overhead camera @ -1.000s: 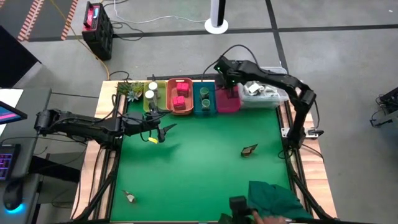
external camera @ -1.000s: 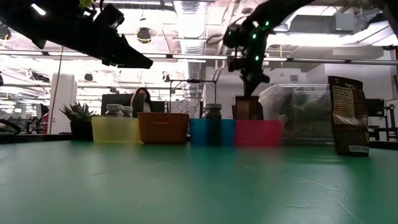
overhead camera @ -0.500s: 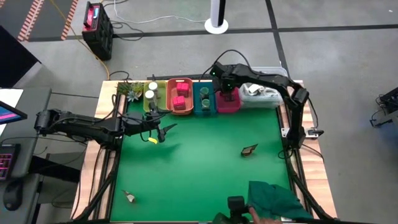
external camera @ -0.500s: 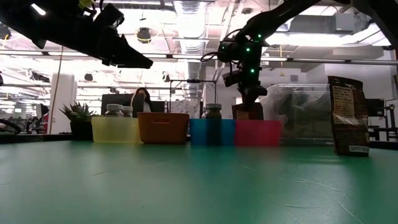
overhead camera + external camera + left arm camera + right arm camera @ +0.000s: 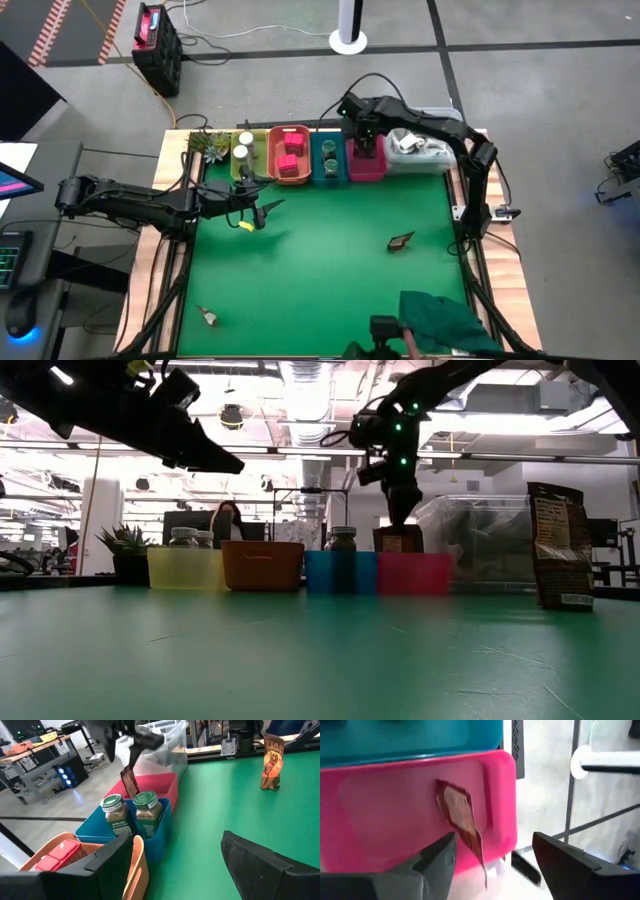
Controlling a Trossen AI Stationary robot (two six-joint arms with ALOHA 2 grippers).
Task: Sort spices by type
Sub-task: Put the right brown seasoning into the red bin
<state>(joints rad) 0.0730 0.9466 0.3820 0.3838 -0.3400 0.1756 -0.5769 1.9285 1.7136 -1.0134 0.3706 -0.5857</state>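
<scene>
Probably light, thin and floppy, that dark brownish foil sachet [image 5: 462,822] standing in the pink plastic tray [image 5: 395,810] beneath the right gripper [image 5: 492,857], jaws wide and holding nothing, left gripper [image 5: 180,855] likewise spread and empty; best pinched by the top edge.

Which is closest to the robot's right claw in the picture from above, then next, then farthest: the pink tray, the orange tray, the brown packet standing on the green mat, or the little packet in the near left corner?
From the right gripper:
1. Pink tray, right under it.
2. Orange tray, further left in the tray row.
3. Brown packet, on the mat's right side.
4. Little packet, near left corner.
</scene>
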